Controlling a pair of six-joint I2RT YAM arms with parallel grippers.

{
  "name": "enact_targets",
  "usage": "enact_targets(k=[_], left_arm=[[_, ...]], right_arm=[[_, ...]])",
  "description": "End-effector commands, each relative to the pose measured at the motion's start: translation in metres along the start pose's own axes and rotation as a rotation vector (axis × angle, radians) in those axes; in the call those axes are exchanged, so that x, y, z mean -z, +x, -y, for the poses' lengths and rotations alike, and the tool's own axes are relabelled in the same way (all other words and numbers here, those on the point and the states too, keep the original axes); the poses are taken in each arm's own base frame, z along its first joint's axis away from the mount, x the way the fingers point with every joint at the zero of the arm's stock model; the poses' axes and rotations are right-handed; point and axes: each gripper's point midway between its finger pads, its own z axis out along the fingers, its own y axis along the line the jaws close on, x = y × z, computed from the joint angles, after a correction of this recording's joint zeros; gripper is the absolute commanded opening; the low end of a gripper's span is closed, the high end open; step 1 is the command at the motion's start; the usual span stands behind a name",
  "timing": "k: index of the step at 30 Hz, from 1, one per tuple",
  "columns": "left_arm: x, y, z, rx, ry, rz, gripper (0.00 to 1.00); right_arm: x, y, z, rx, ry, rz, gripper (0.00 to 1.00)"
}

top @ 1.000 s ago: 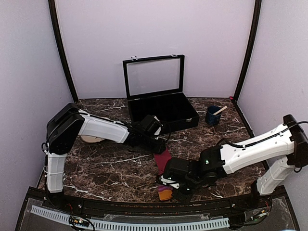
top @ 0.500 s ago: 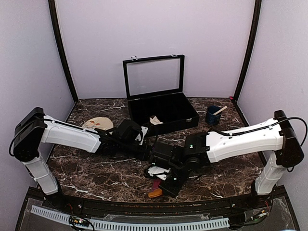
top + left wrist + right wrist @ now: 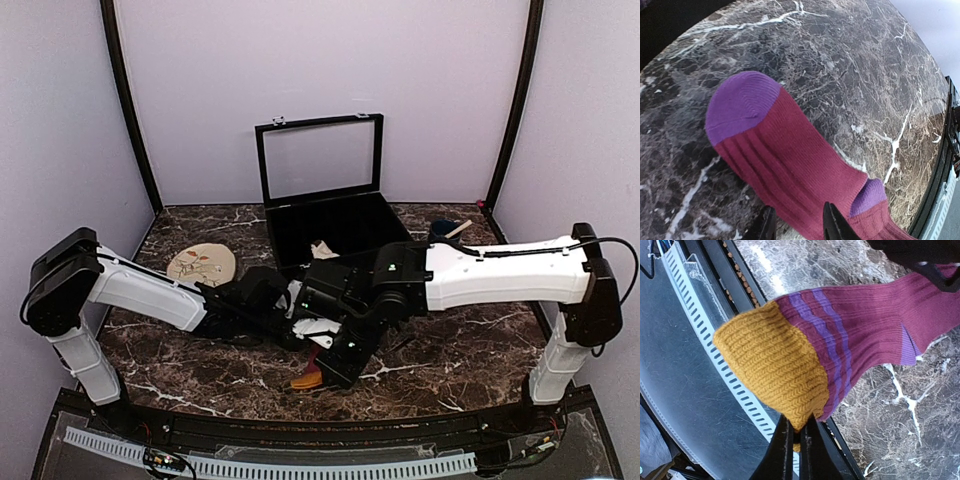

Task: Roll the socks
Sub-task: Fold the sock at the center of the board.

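The magenta sock [image 3: 860,325] is stretched over the front middle of the worktop [image 3: 470,345], under the two grippers. Its orange cuff [image 3: 770,365] points at the near edge, and its purple toe [image 3: 742,102] points deeper onto the marble. The right gripper [image 3: 799,426] has its fingers pressed together on the hem of the cuff. From the right wrist view the cuff overlaps the black border and the white slotted rail [image 3: 270,466] along the front, but this end is held up in the air, short of the worktop's edge.

The left gripper [image 3: 799,210] stands over the foot of the sock, near the purple heel [image 3: 870,197]. Its two fingers are apart, with ribbed fabric showing in the gap. I cannot tell whether they touch the cloth. From the top view the two grippers are close together, and the right arm crosses in front of the black case [image 3: 285,240].

The case stands open at the back with its lid upright. A cream sock [image 3: 322,249] shows at its front edge, mostly hidden by the right arm. The floral disc [image 3: 200,266] lies flat at the left, just behind the left forearm. A blue cup [image 3: 441,229] peeks out behind the right arm at the back right. Bare marble shows to the right front, between the right arm and the near border, and a narrower strip shows at the left front below the left arm.
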Motion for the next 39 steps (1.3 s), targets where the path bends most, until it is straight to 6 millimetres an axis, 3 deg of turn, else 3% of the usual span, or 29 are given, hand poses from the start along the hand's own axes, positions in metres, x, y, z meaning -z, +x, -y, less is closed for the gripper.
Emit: enact_targets(k=[1,16,29,39], left_arm=[[-0.011,0.002,0.009,-0.009,0.041,-0.013,0.33],[-0.015,0.028,0.002,0.087,0.062,-0.047,0.25],[0.02,0.016,-0.014,0.235,-0.018,0.08,0.31],[0.036,0.02,-0.019,0.289,-0.037,0.111,0.32]], right_arm=[[0.008,-0.002,0.011,-0.004,0.021,-0.016,0.02],[0.034,-0.031,0.062,-0.029,0.089,0.068,0.02],[0.033,-0.048,0.1,-0.023,0.153,0.099,0.01],[0.037,-0.067,0.122,0.012,0.249,0.134,0.01]])
